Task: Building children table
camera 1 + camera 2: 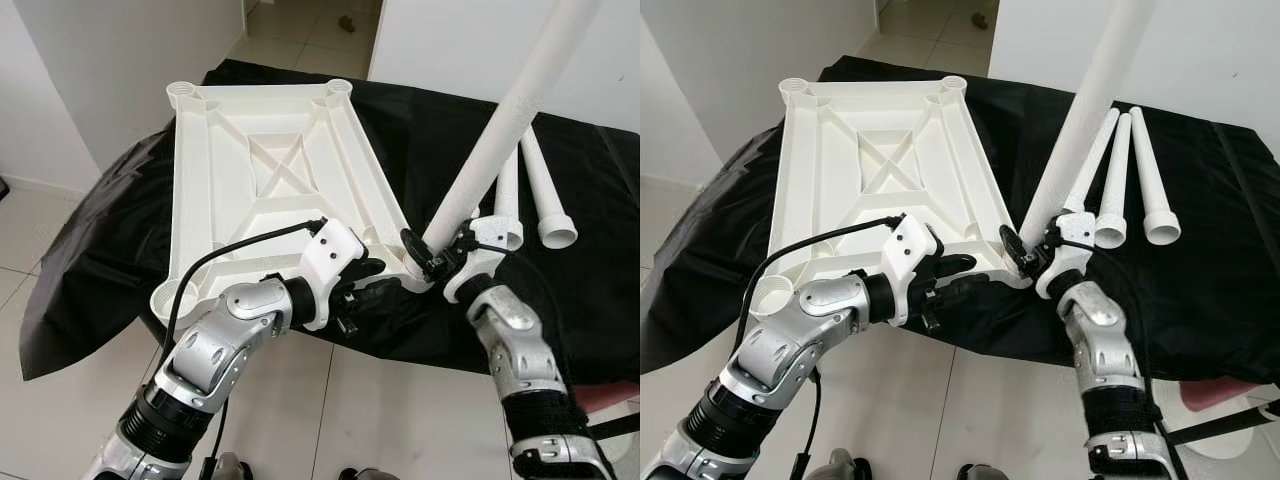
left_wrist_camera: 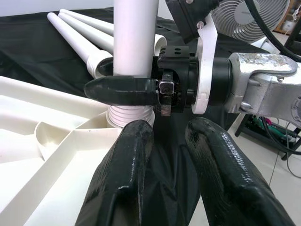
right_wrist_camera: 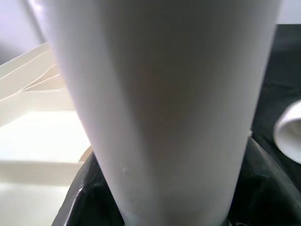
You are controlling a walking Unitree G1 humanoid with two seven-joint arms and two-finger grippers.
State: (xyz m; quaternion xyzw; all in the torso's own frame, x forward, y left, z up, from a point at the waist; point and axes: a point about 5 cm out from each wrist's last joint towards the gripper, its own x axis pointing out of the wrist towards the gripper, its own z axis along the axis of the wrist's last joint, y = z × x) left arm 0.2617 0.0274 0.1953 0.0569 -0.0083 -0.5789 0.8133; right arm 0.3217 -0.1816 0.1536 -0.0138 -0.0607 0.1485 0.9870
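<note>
Left eye view: a bench draped in black cloth [image 1: 100,230] stands on a pale tiled floor [image 1: 60,410] between white walls, with a doorway beyond. On the cloth lies the white plastic tabletop [image 1: 270,170], upside down, its underside ribbed with a crossed brace and a round socket at each corner. The right end effector [image 1: 428,252] pinches a long white tubular leg [image 1: 510,110] near its lower end, the leg tilted and its foot at the tabletop's near right corner socket. The left end effector [image 1: 365,285] rests at the tabletop's near edge, just beside that corner. Right eye view: three spare legs [image 1: 1130,175], smooth tapered tubes with flared open ends, lie side by side on the cloth to the right of the held leg. Left wrist view: the left end effector's two glossy black fingers [image 2: 127,174] stand slightly parted, gripping nothing; ahead, the held leg's ridged, threaded end [image 2: 130,115] sits at the corner socket, and a white pedestal fan [image 2: 247,19] stands behind. Right wrist view: the held leg crosses close to the lens, matte white. No readable writing or brand marks appear.
</note>
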